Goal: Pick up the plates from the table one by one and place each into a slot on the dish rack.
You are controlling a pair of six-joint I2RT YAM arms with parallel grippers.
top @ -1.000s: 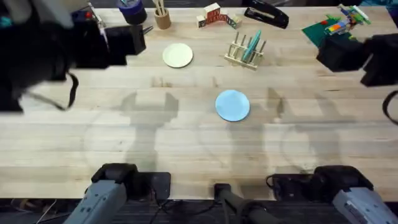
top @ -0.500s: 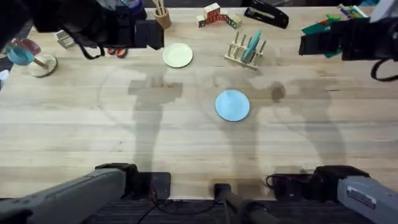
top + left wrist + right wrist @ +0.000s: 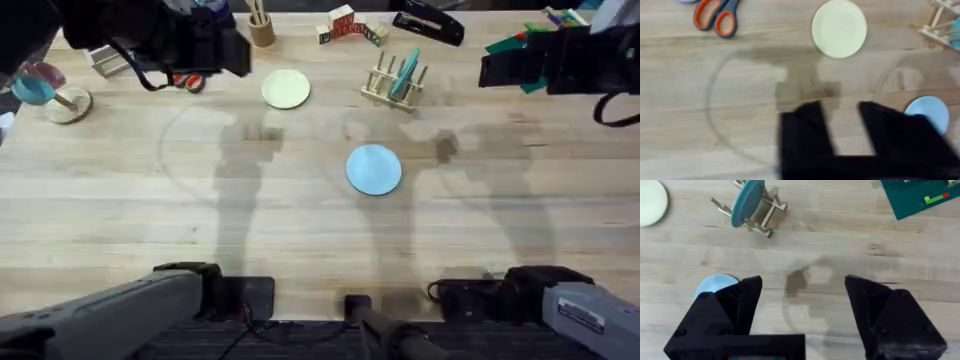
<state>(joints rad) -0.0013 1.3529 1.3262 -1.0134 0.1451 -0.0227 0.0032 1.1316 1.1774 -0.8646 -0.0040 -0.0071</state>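
A: Where are the plates?

B: The cream plate [image 3: 286, 88] lies flat on the counter [image 3: 300, 220], toward the far side, and the light blue plate [image 3: 374, 169] lies flat nearer the middle. A third, teal plate [image 3: 405, 74] stands on edge between the pegs of the dish rack [image 3: 394, 83], which sits to the right of the cream one.

A: And the hands?

B: The left hand [image 3: 841, 112] hangs above the counter, black fingers spread, holding nothing; the cream plate shows beyond its fingertips and orange-handled scissors [image 3: 719, 16] lie off to the side. The right hand [image 3: 802, 287] is also released, fingers wide apart and empty, above bare wood, with the rack and its teal plate farther off and a green block base [image 3: 920, 197] near the counter's corner.
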